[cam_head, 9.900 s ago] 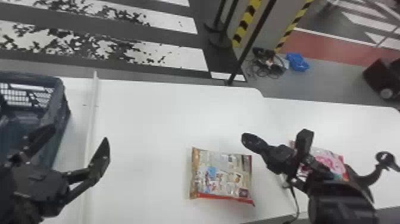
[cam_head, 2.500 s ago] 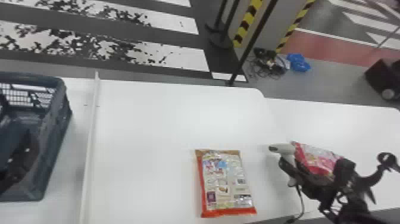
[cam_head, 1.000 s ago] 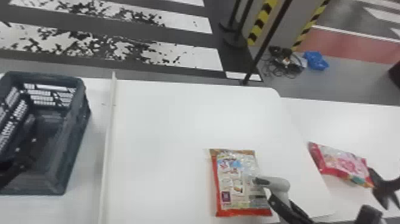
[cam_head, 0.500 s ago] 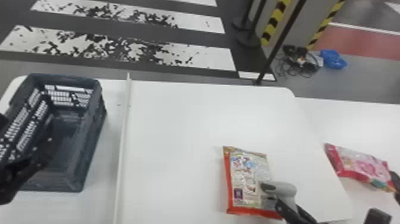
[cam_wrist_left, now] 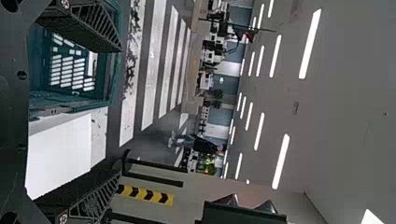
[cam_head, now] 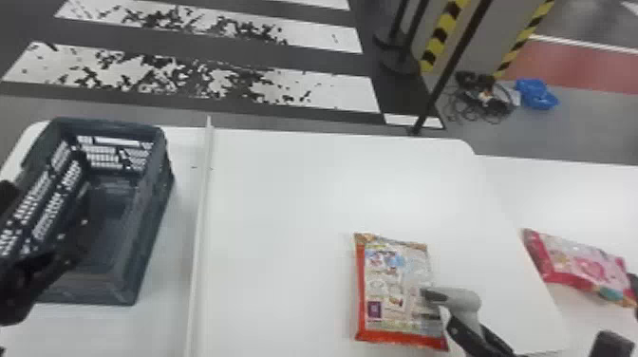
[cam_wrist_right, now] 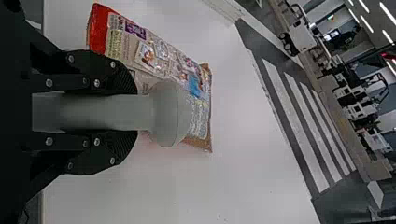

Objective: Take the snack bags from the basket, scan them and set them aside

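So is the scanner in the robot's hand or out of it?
In: the right gripper holds the scanner by its grey handle, between both fingers, its head over a snack bag.

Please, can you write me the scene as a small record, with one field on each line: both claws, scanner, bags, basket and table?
left claw: open, at the basket
right claw: closed on the scanner's handle
scanner: grey, its head over the red-edged bag; contact cannot be told
red-edged bag: lying flat on the white table
pink bag: lying farther right on a white surface
basket: dark, slatted, left of the raised white strip
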Controlling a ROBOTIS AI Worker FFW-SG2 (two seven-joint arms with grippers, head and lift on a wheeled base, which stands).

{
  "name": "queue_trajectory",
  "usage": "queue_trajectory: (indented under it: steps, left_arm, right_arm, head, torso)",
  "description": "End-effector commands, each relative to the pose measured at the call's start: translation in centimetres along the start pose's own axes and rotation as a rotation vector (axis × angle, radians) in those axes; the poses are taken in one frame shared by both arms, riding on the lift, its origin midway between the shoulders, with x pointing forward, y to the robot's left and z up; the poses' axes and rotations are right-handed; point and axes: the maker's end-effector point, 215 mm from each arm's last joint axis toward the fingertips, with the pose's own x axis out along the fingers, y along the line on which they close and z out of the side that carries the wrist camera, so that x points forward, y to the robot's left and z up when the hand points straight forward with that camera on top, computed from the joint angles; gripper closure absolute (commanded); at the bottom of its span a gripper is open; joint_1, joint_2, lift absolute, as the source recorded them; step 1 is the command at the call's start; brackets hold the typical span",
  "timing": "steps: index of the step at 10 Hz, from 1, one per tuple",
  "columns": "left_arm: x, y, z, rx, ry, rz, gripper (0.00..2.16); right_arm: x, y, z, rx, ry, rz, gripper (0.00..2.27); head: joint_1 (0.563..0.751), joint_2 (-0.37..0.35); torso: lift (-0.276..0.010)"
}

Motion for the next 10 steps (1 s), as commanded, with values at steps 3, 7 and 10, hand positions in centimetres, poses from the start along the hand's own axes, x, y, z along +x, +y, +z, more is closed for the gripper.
queue_trajectory:
  steps: [3,7,10]
  left_arm:
    - [-0.1,-0.7,0.2,-0.004,-0.002,-0.013,0.07]
    - [-0.2,-1.8,0.3,-0.001,-0.001,-0.031,0.07]
    - [-1.2,-2.5,0.1,0.012,0.013,-0.027,0.07]
  right_arm:
    - [0.3,-4.9,5.3,-0.064,-0.074,-0.062,2.25]
    - [1.7,-13.6,9.0,-0.145,-0.125,-0.202,2.25]
    - [4.0,-16.6,11.1,-0.269,-0.160,-0.225,2.25]
  head:
    - [0.695,-0.254]
    - [0.695,-0.350]
    - [0.695,-0.350]
  torso:
    - [-0.075]
    - [-0.075]
    - [-0.075]
